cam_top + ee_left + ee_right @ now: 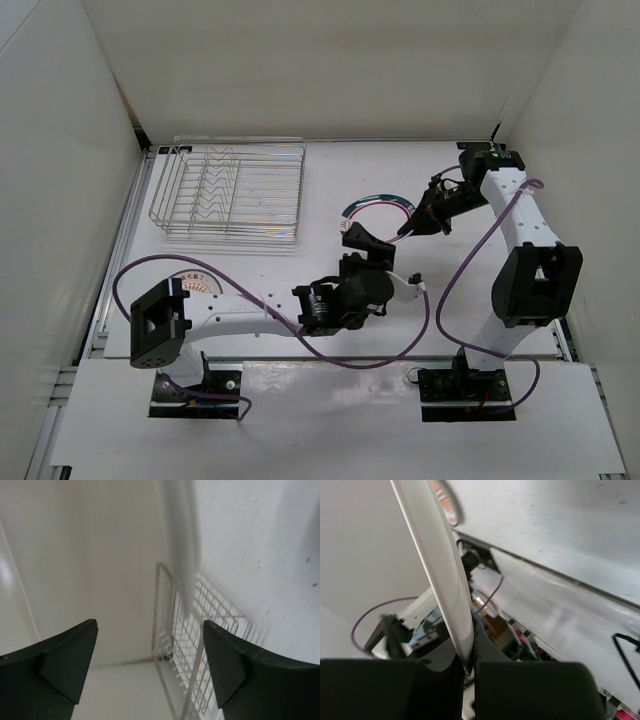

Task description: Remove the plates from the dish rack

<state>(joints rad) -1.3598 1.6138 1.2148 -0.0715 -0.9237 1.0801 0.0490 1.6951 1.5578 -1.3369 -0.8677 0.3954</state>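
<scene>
**rackrat:** Stuck on the handoff bit. Got the right gripper (pixel 468 667) clamped tight on the ringed plate (pixel 440 570), edge-on in the wrist view, pinched right at the rim and nowhere else. Got the left gripper (pixel 150 665) spread wide, nothing between the fingers, just the dish rack (pixel 200 645) in the background. Any tips for finishing this without a smash?

**platespinner:** Looks like a thin rim pinch, so easy to lose.

From above:
- Ringed plate up over the middle of the table (pixel 380 165), tilted, with the left gripper just beside it on the near side.
- Dish rack parked in the far-left corner, no plates visible in it.
- Sunburst plate (pixel 195 284) lying flat by the near-left edge, half hidden under the left arm (pixel 230 315).
- Can't spot a third plate anywhere.

Probably best like this:
- First pull the left gripper back toward the near edge, without clipping the rim on the way out.
- Then swing slow, no jerks, grip kept firm.
- Aim for bare table right of centre, well apart from the dish rack and the sunburst plate.
- Tip it flat, touch the low edge down first, and only then let go.
</scene>
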